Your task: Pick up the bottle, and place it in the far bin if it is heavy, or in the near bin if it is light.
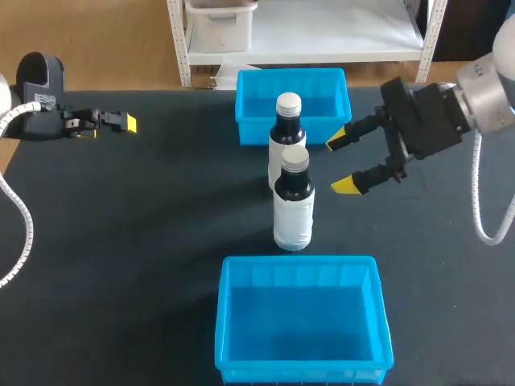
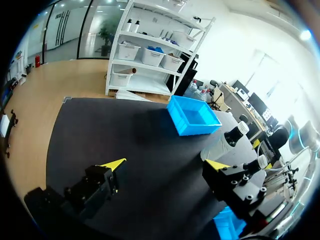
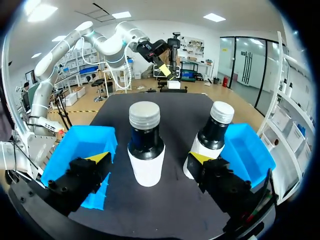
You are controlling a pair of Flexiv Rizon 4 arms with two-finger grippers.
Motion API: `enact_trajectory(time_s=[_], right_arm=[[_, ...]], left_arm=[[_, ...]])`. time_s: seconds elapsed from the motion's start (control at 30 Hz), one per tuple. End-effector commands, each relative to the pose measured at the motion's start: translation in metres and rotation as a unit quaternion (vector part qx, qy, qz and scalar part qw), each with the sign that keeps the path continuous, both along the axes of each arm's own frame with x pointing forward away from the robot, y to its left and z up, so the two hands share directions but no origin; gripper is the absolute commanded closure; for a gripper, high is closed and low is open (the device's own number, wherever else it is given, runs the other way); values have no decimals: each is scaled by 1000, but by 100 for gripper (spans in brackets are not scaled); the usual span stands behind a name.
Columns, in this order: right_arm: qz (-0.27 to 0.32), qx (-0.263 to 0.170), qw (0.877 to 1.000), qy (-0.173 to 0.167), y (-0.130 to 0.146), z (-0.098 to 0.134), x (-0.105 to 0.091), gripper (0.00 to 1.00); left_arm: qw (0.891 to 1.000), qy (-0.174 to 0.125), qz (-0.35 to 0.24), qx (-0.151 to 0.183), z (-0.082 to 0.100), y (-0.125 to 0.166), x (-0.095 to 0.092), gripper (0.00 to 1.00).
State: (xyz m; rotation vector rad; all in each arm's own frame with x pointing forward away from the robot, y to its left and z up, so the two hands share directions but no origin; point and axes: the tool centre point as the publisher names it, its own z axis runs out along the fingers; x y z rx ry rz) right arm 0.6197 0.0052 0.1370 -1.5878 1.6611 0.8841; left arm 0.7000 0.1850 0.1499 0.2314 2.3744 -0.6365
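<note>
Head view: near bin on worktop. Behind it the near bottle, then the far bottle, both upright. Right claw beside them, fingers apart, holding nothing. Far bin beyond. Left claw apart, well away.

The table showed a dark, matt top, faintly cloth-like. The far bin and the near bin looked like smooth blue plastic with a soft sheen. The near bottle and the far bottle had glossy dark necks and white matt wraps, each capped in ribbed dull grey. The right gripper was matt black, its tips smooth yellow.
</note>
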Motion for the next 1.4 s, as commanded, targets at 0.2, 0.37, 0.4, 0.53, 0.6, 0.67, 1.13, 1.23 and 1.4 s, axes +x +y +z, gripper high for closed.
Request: enact_trajectory(time_s=[0.2,0.37,0.4,0.53,0.6,0.67,1.13,1.23,1.4], right_arm=[[15,5,1000,4,19,0,-4,0],[16,8,1000,6,27,-1,-7,0],[15,9,1000,7,29,-1,-7,0],[14,13,1000,9,36,-4,-7,0],[14,14,1000,10,41,-6,-7,0],[15,14,1000,12,44,-8,-7,0],[9,18,1000,18,58,-12,-5,0],[8,20,1000,20,62,-13,-5,0],[6,23,1000,21,65,-14,-5,0]], left_arm=[[1000,0,0,0,0,0,0,0],[1000,0,0,0,0,0,0,0],[1000,0,0,0,0,0,0,0],[1000,0,0,0,0,0,0,0],[1000,0,0,0,0,0,0,0],[1000,0,0,0,0,0,0,0],[1000,0,0,0,0,0,0,0],[1000,0,0,0,0,0,0,0],[1000,0,0,0,0,0,0,0]])
